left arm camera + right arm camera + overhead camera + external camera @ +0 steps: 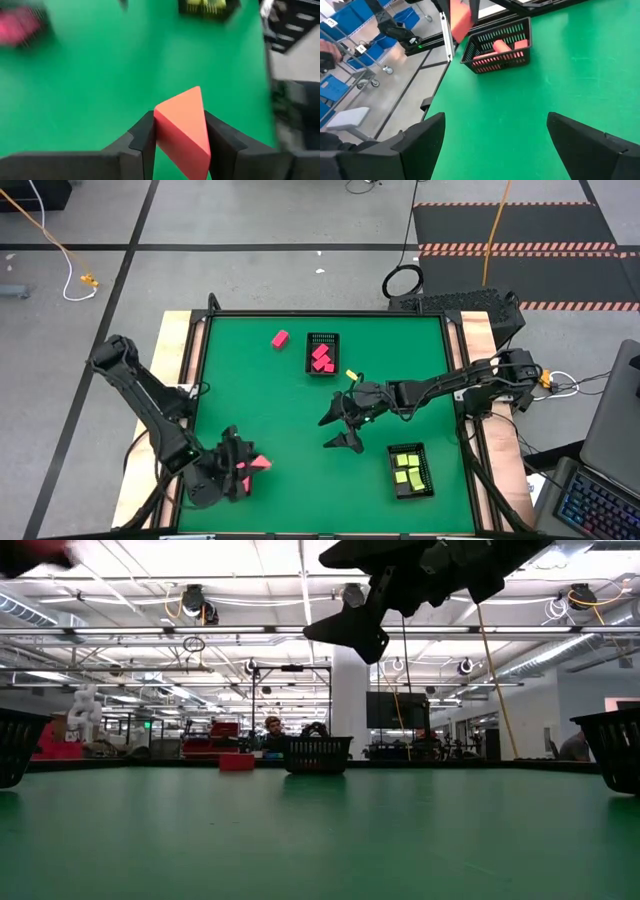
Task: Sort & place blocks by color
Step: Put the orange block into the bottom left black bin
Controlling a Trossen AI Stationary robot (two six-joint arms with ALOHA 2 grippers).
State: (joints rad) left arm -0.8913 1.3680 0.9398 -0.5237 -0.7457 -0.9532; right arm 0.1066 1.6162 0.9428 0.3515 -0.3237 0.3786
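My left gripper (250, 465) is near the table's front left, shut on a coral-red block (184, 125). In the right wrist view it hangs above a black mesh tray (500, 47) that holds coral-red blocks. My right gripper (340, 430) is open over the middle of the table with nothing between its fingers (420, 145). A magenta block (280, 338) lies on the mat at the far side. A small yellow-green block (352, 374) lies near the right arm. My left gripper pinches the coral-red block by two opposite sides (159, 131) between its two fingers. The fingers slant downward and point toward the table's right. The block juts out past the fingertips and is lifted clear of the table.
A tray (321, 353) with magenta blocks stands at the far middle. A tray (410, 470) with yellow-green blocks stands at the front right. Open green mat lies between them. A black frame borders the table.
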